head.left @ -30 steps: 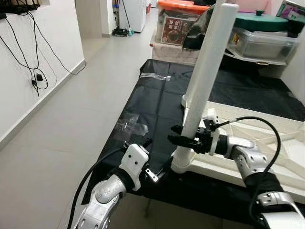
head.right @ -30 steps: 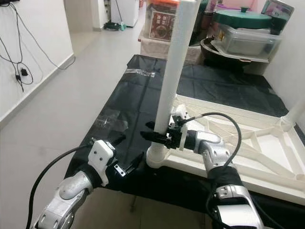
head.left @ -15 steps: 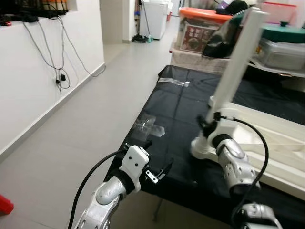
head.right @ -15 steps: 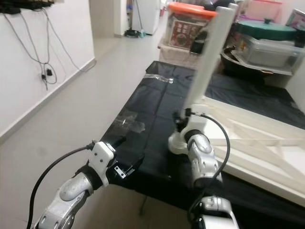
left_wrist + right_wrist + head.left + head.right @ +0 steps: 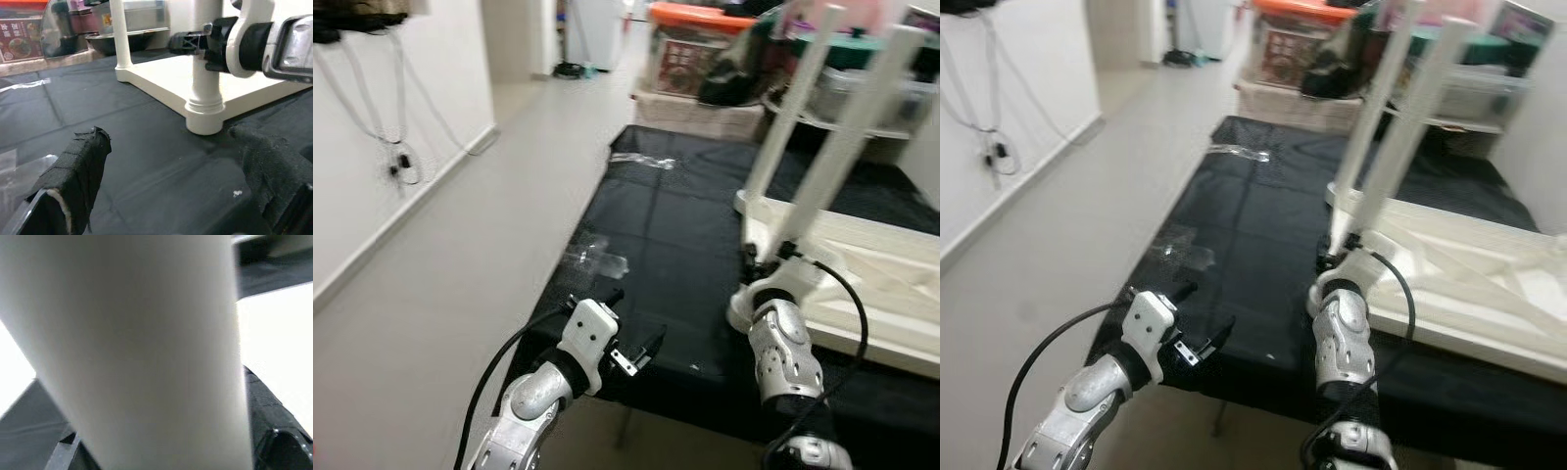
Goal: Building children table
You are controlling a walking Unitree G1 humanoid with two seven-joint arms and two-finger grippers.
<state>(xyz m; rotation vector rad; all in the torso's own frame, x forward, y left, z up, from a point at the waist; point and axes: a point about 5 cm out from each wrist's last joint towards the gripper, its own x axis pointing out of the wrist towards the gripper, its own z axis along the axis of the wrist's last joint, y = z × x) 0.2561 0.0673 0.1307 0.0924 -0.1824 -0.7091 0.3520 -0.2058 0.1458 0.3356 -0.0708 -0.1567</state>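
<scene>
MOVED: your head turned, so a second leg shows | NOW: right gripper (image 5: 195,43) hugs the near table leg (image 5: 832,162), low by its socket on the upside-down tabletop (image 5: 871,264) | left gripper (image 5: 631,343) open, empty, well to the left of that leg | DO: twist slowly, keep the leg straight.

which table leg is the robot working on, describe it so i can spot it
Find the upturned white tabletop lying on the black sheet. Two white legs stand up from it; yours is the nearer leg, at the front corner. Unlike the farther leg, it has the right claw at its base.
</scene>
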